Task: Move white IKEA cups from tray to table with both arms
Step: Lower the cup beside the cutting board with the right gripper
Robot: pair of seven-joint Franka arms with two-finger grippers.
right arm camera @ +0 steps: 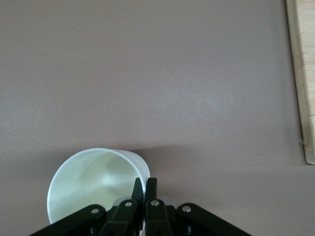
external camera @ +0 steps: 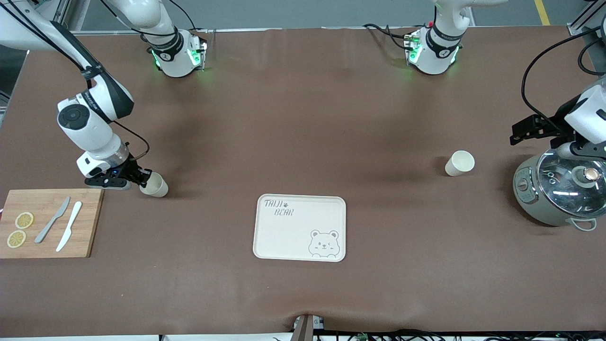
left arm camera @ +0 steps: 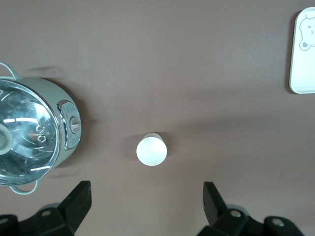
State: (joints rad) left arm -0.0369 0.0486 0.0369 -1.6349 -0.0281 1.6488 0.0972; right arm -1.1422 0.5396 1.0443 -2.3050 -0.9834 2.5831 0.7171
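Right pincer (external camera: 143, 180) pinches one cup's (external camera: 155, 185) rim; left pincer (external camera: 523, 132) open

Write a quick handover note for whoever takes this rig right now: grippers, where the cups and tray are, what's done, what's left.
Right gripper: shut on the rim of one cup, at the table beside the cutting board, toward the right arm's end.
Left gripper: open, holding nothing, up near the rice cooker.
Other cup: upright on the table, toward the left arm's end.
Tray: no cups on it.
Done: both cups off the tray.
Left: release the right cup, then pull that arm back.
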